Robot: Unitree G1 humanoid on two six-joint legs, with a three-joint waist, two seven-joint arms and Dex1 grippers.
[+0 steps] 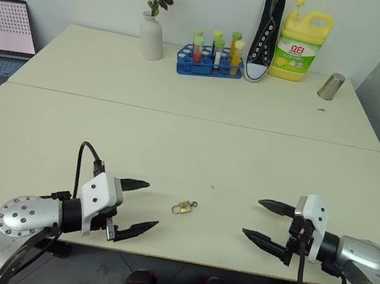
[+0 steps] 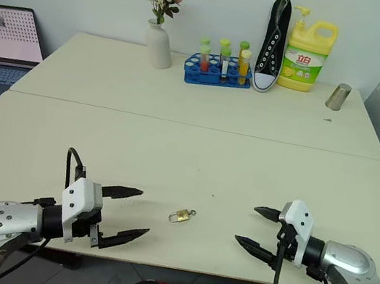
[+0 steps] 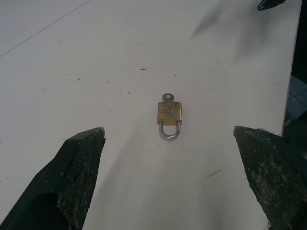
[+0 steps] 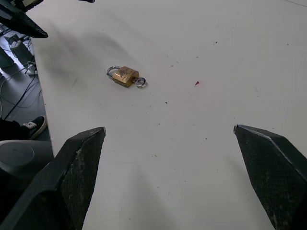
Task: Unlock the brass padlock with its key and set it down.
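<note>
Two sets of black jaws held wide over a pale matte surface, with one small brass padlock [image 1: 181, 207] lying flat between them near the front edge.

The padlock is seen as a squat, shiny gold-coloured block with a thin silvery shackle loop at one end and the round, holed head of the key [image 3: 167, 97] protruding from the other. It is touched by neither the left gripper [image 1: 138, 209] nor the right gripper [image 1: 264, 221], whose tapered, pointed fingers show a finely grained texture. The cream surface is speckled with tiny dark flecks and one red fleck. Along the far edge are ranged a white ceramic vase [image 1: 150, 36] of dried flowers, a blue rack [image 1: 205, 64] of coloured tubes, an upright black lace-up sneaker [image 1: 266, 35], a yellow detergent bottle [image 1: 300, 45] labelled with two red Chinese characters, and a metal cup [image 1: 331, 87].
</note>
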